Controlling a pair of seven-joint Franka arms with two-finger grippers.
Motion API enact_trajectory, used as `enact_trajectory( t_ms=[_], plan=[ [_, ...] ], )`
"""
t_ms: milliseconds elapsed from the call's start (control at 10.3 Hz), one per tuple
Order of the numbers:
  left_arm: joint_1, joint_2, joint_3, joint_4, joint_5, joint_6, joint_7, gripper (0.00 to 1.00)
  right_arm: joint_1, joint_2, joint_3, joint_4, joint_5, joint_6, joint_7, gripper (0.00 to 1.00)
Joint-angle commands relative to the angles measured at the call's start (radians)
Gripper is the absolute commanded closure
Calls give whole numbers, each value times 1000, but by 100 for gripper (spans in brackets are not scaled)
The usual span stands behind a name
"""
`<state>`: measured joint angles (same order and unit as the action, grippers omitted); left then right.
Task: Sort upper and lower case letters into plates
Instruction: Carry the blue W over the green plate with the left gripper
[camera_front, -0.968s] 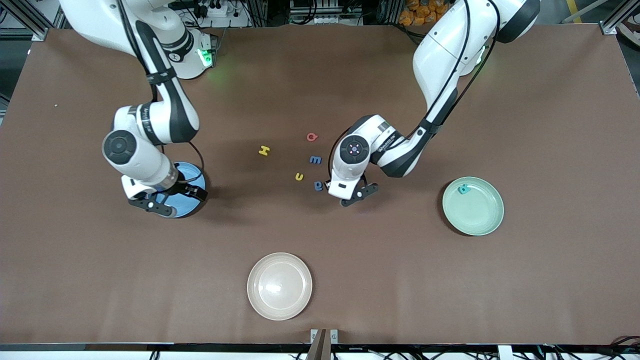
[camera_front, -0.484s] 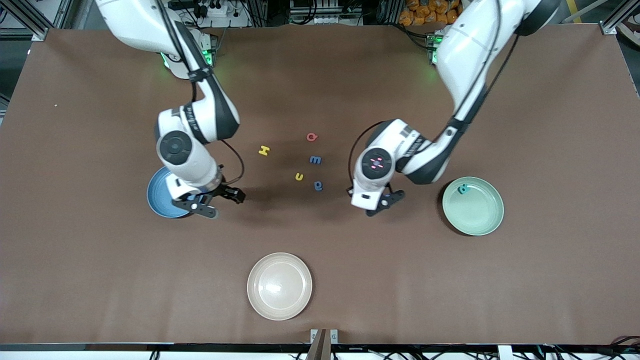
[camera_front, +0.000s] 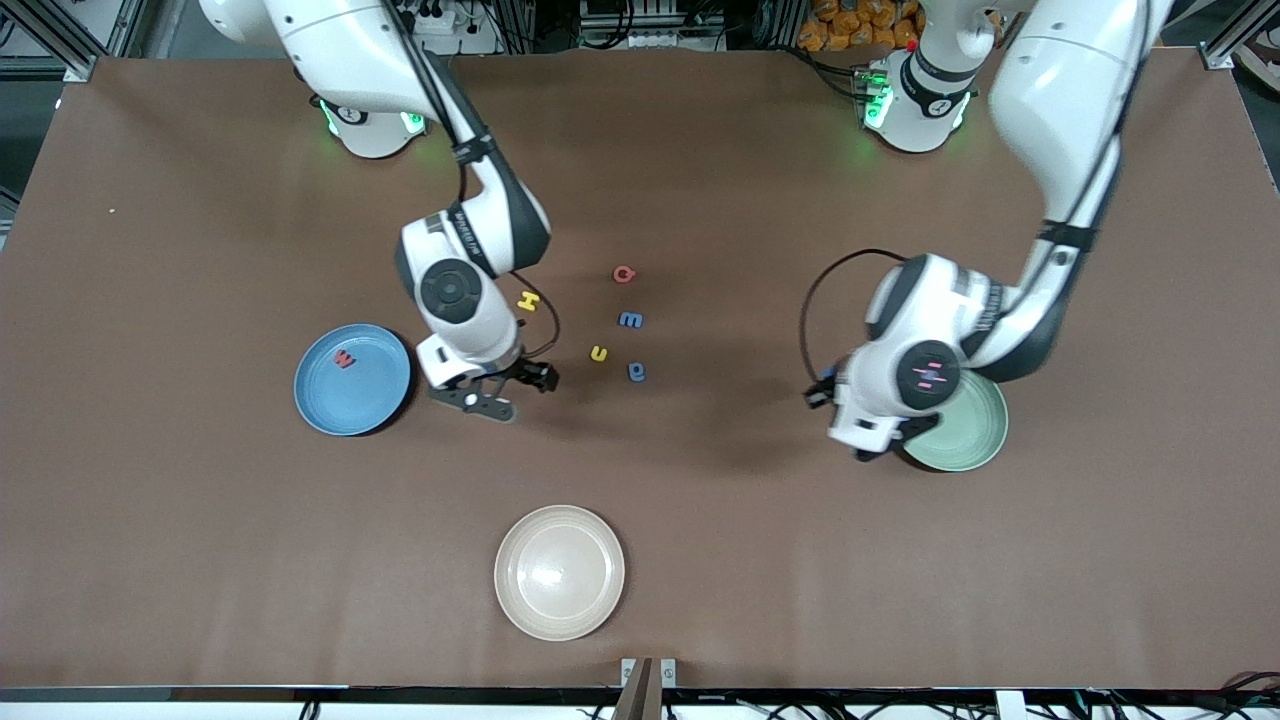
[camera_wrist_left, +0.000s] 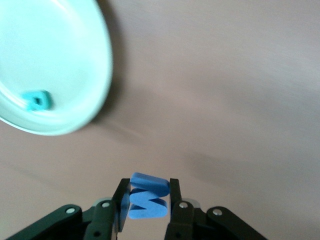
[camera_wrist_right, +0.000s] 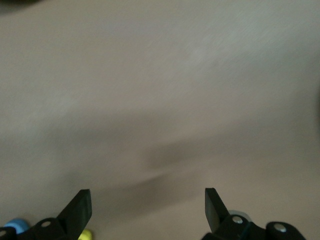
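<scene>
Five small letters lie in the table's middle: a yellow H (camera_front: 528, 300), a red one (camera_front: 624, 273), a blue one (camera_front: 630, 320), a yellow one (camera_front: 598, 353) and a blue one (camera_front: 637, 371). The blue plate (camera_front: 375, 400) holds a red letter (camera_front: 343, 358). The mint plate (camera_front: 975, 445) is partly hidden under the left arm; a teal letter (camera_wrist_left: 37, 100) lies in that mint plate (camera_wrist_left: 75, 60). My left gripper (camera_wrist_left: 148, 189) is shut on a blue letter (camera_wrist_left: 150, 202), over the table just beside the mint plate. My right gripper (camera_front: 510, 392) hangs open and empty (camera_wrist_right: 146, 200) between the blue plate and the letters.
A cream-beige plate (camera_front: 515, 545) sits nearer the front camera, midway along the table. The brown table top (camera_front: 700, 520) reaches to the edges of the front view on the left and right. The arms' bases stand along the farther edge.
The left arm has swung from beside the letters toward the mint plate, carrying the blue letter. The right arm has left the blue plate and moved toward the letters, uncovering the red letter there.
</scene>
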<state>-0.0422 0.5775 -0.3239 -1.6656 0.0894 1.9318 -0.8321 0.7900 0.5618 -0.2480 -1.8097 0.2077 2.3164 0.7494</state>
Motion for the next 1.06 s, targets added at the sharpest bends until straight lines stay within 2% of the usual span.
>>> enact_trajectory(
  t_ms=[0,290,484,774,871,968],
  plan=[
    [96,-38,-11,-91,-5,19,146,98,67,90,-7,76,33,-14,88,0],
    [182,-41,-10,-144,54,53,195,98,113,115,-7,78,33,-9,125,0],
    [241,-48,-12,-203,93,142,255,98,133,127,-5,78,35,-3,149,0],
    [280,-38,-10,-204,145,196,275,97,163,144,-5,79,61,32,163,0],
    [280,-31,-10,-203,159,208,275,78,166,158,-5,79,59,53,180,0],
    [282,-22,-10,-197,161,211,275,28,172,165,-5,79,59,60,189,0]
  ],
)
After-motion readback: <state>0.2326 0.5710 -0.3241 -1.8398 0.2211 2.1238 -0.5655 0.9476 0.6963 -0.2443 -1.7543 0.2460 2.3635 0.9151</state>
